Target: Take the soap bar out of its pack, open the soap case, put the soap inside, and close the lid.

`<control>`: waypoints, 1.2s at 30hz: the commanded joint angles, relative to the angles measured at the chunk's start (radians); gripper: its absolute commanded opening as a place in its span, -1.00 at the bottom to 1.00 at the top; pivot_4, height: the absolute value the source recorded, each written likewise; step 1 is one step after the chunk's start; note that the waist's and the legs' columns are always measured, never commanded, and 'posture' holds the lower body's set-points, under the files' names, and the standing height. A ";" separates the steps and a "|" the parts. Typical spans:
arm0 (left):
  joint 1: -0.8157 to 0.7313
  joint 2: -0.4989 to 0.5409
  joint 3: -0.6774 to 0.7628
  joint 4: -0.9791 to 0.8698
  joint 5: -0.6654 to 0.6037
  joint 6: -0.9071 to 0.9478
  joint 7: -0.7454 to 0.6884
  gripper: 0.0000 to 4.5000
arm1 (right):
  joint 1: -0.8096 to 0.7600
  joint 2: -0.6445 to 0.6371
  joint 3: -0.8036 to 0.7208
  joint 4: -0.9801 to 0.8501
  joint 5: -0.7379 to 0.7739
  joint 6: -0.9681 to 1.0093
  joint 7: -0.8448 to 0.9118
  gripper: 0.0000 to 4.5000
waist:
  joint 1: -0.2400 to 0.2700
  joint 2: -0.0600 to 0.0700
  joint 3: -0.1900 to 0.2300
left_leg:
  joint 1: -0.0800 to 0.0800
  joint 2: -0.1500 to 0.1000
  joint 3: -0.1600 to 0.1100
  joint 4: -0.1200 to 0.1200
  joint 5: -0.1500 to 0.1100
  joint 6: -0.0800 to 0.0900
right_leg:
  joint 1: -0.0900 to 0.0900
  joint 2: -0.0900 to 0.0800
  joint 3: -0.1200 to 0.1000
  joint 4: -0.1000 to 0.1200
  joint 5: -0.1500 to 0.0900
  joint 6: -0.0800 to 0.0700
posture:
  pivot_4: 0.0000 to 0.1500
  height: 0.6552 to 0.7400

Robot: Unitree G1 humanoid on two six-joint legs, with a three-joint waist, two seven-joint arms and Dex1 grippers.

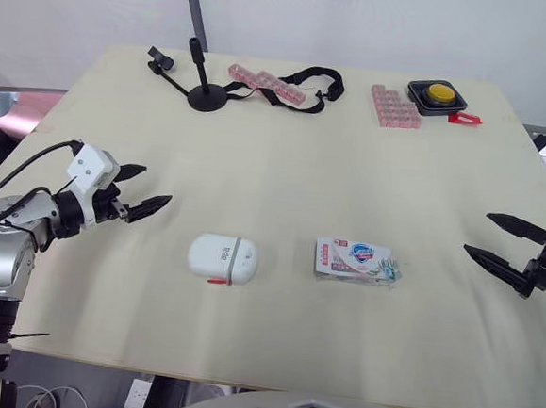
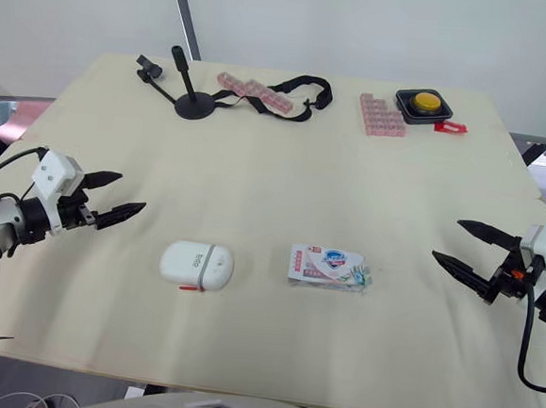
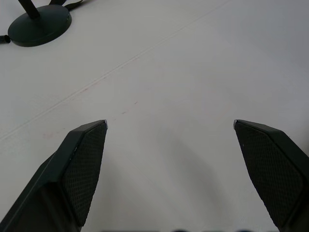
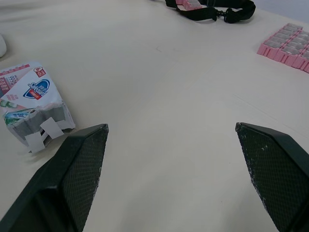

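Left fingers (image 1: 148,207): hung spread, empty, near the soap case (image 1: 222,258).
Right fingers (image 1: 493,264): gaped empty, well apart from the soap pack (image 1: 355,262).
Soap pack: lay flat on the tabletop (image 1: 286,158), beside the closed case.
Risk: probably skidded or crushed under a one-sided pinch; bar possibly jammed inside.

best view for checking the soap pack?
Right wrist view: the pack is close, its end flaps facing the camera. The eye views show it whole from above, lying flat on the table, right of the case.
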 commanded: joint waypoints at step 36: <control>0.023 -0.013 -0.157 -0.397 -0.200 0.038 -0.269 0.99 | -0.096 -0.206 0.240 -0.367 -0.082 0.204 0.110 1.00 | -0.001 0.000 0.000 | -0.001 0.001 0.001 0.000 0.000 0.000 | 0.000 0.002 0.002 0.001 0.000 0.000 | 1.00 1.00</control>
